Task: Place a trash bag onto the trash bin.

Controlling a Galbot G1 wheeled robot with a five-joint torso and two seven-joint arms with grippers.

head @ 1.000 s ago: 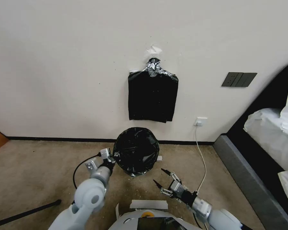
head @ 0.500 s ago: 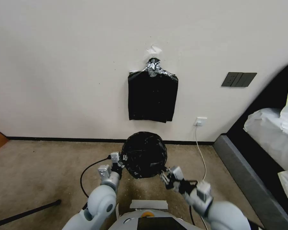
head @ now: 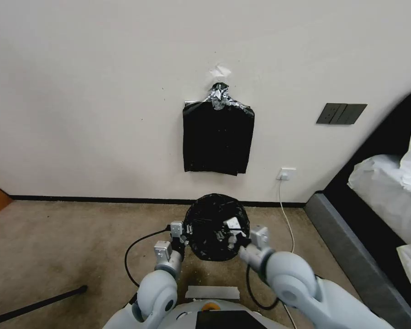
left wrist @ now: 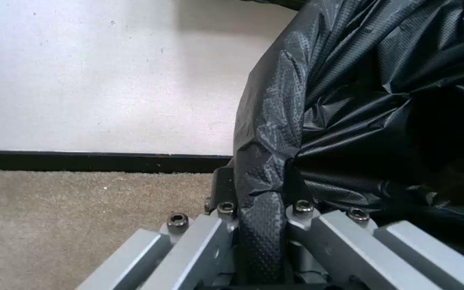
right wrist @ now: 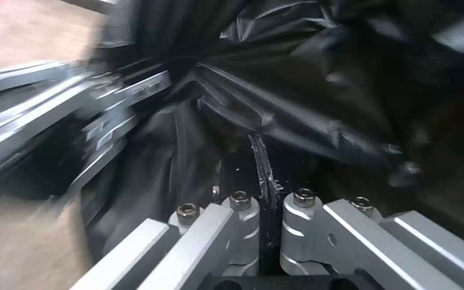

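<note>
The trash bag [head: 213, 218] is a glossy black, wrinkled, rounded shape low in front of the wall. My left gripper [head: 186, 229] is at its left edge; the left wrist view shows that gripper [left wrist: 259, 225] shut on a fold of the black trash bag [left wrist: 361, 121]. My right gripper [head: 228, 232] is at the bag's front right side. In the right wrist view it [right wrist: 264, 189] is closed and empty over the trash bag [right wrist: 307, 108], with the left gripper's metal fingers [right wrist: 108, 104] close by. The trash bin is hidden.
A flat bundle of black bags [head: 218, 137] hangs on the wall above. A wall socket [head: 287, 173] with a white cable is at the right, near a grey bed frame [head: 351, 246]. Tape [head: 212, 291] and a dark rod [head: 36, 305] lie on the carpet.
The bag and my left gripper have shifted to the right. My right gripper, open over the carpet before, has swung in to the bag and closed with nothing in it.
</note>
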